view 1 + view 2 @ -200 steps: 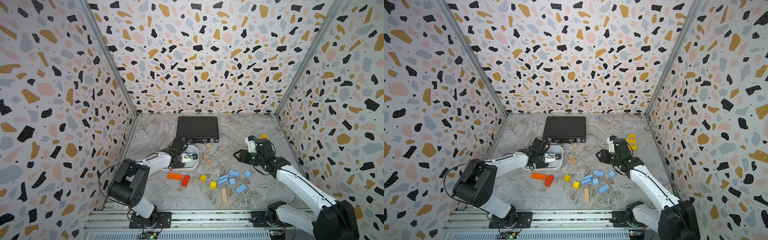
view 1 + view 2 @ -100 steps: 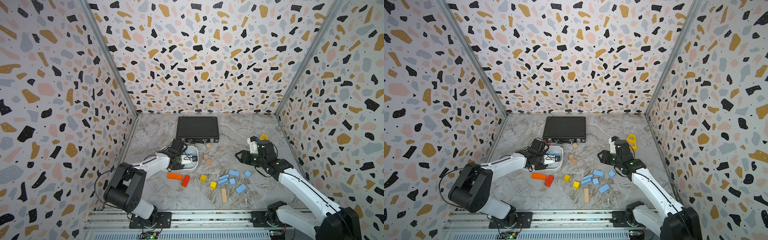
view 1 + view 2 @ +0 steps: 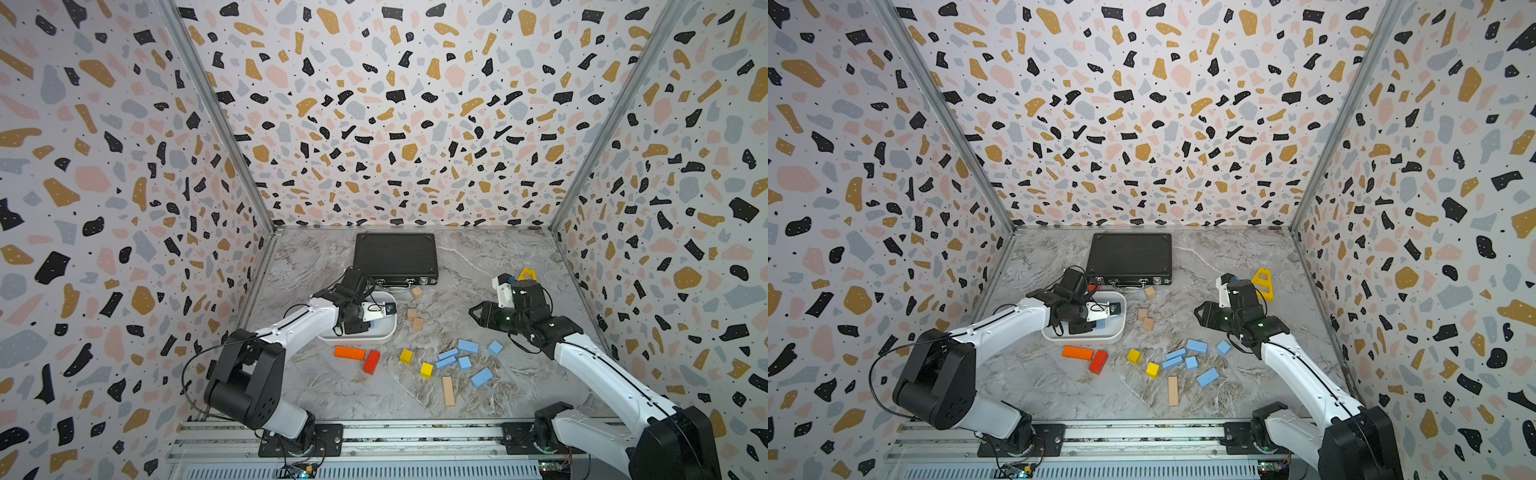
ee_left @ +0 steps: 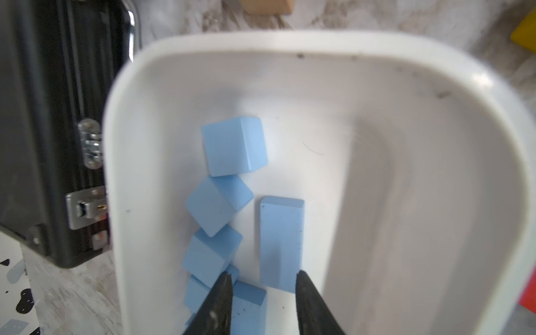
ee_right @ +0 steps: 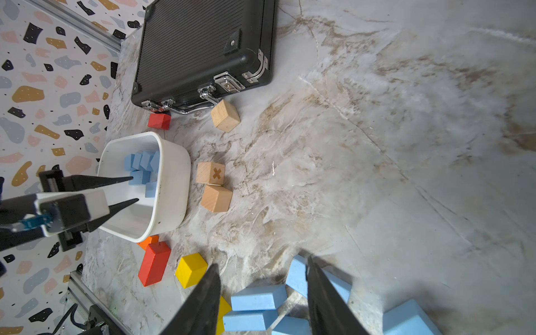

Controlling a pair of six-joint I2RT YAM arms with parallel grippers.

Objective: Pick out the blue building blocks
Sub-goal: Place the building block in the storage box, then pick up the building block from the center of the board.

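Several light-blue building blocks (image 3: 467, 346) lie loose at the table's front right, seen in both top views (image 3: 1196, 346). More blue blocks (image 4: 235, 146) sit in the white bin (image 3: 390, 332), with a blue bar (image 4: 281, 240) lying flat beside them. My left gripper (image 4: 264, 275) reaches into the bin (image 4: 290, 43), open, its tips just behind the bar and not squeezing it. It also shows in both top views (image 3: 365, 326) (image 3: 1092, 326). My right gripper (image 5: 262, 262) hangs open just above the loose blue blocks (image 5: 258, 297), holding nothing (image 3: 476, 318).
A black case (image 3: 395, 257) lies behind the bin. Tan cubes (image 3: 417, 324), a tan bar (image 3: 448, 390), yellow cubes (image 3: 406, 356), an orange block (image 3: 350, 352) and a red block (image 3: 371, 361) are scattered around. A yellow piece (image 3: 527, 274) sits behind the right arm.
My left gripper has opened inside the bin and let go of the blue bar. The right arm has barely shifted.
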